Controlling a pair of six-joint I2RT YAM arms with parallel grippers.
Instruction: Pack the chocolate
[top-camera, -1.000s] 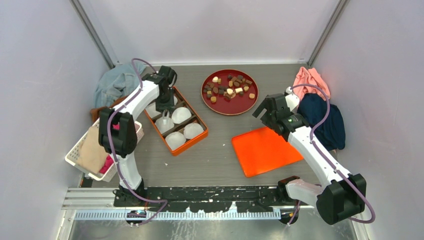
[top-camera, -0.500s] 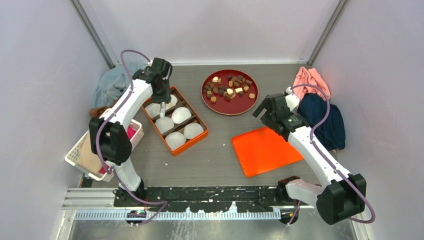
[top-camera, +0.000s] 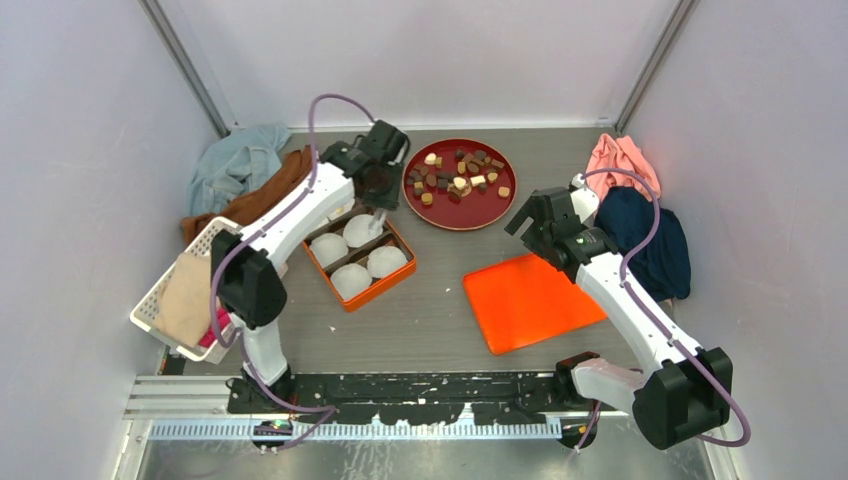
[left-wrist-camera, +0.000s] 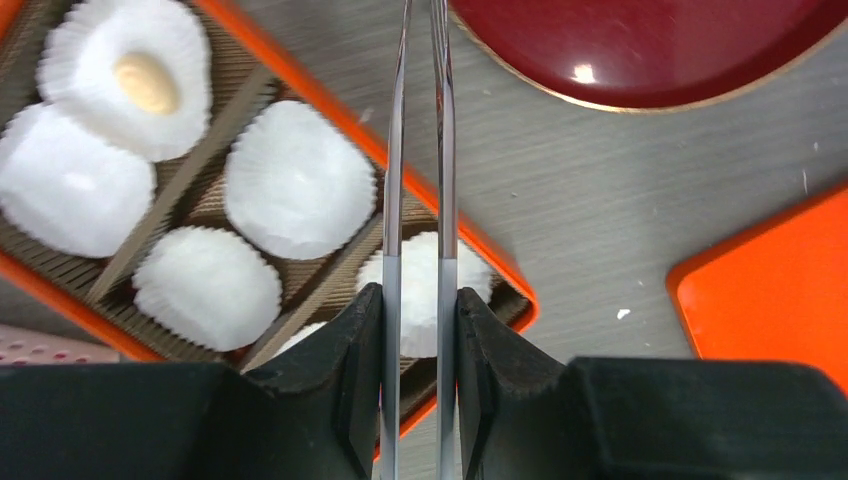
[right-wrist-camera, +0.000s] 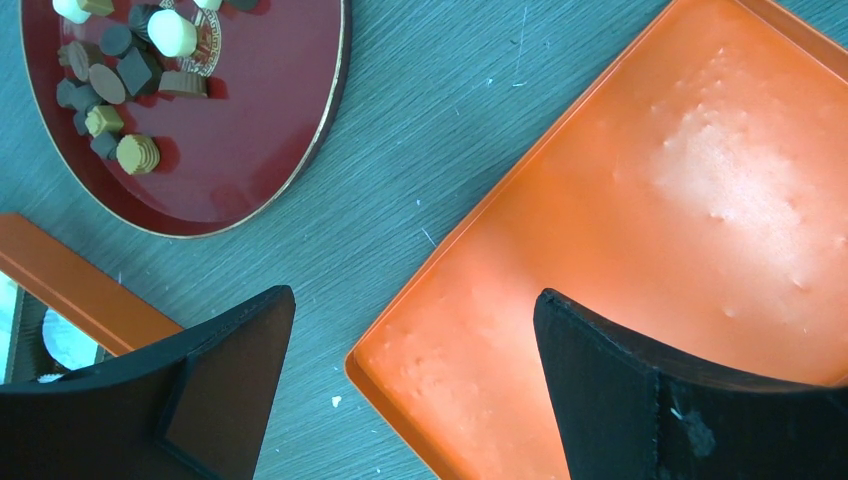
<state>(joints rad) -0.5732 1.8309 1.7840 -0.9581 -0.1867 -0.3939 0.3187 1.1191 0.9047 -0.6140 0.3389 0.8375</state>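
The chocolate (top-camera: 458, 180) lies as many small brown and cream pieces on a round red plate (top-camera: 480, 215); part of it shows in the right wrist view (right-wrist-camera: 120, 75). My left gripper (top-camera: 378, 195) (left-wrist-camera: 420, 300) is shut on metal tweezers (left-wrist-camera: 395, 150). It hangs over the far right end of the orange box (top-camera: 400, 272), between box and plate. The tweezer tips are out of view. The box holds several white paper cups (left-wrist-camera: 298, 180); one cup holds a cream piece (left-wrist-camera: 145, 82). My right gripper (top-camera: 535, 215) (right-wrist-camera: 415, 380) is open and empty over the far edge of the orange lid (right-wrist-camera: 650, 250).
The orange lid (top-camera: 530, 300) lies flat at centre right. Blue and brown cloths (top-camera: 235, 170) are at the back left, pink and navy cloths (top-camera: 640, 210) at the right. A white basket (top-camera: 165, 310) with cloth stands at the left edge.
My left arm has swung right, from the box's far left end to its right end near the red plate, carrying the tweezers. The right arm has not moved.
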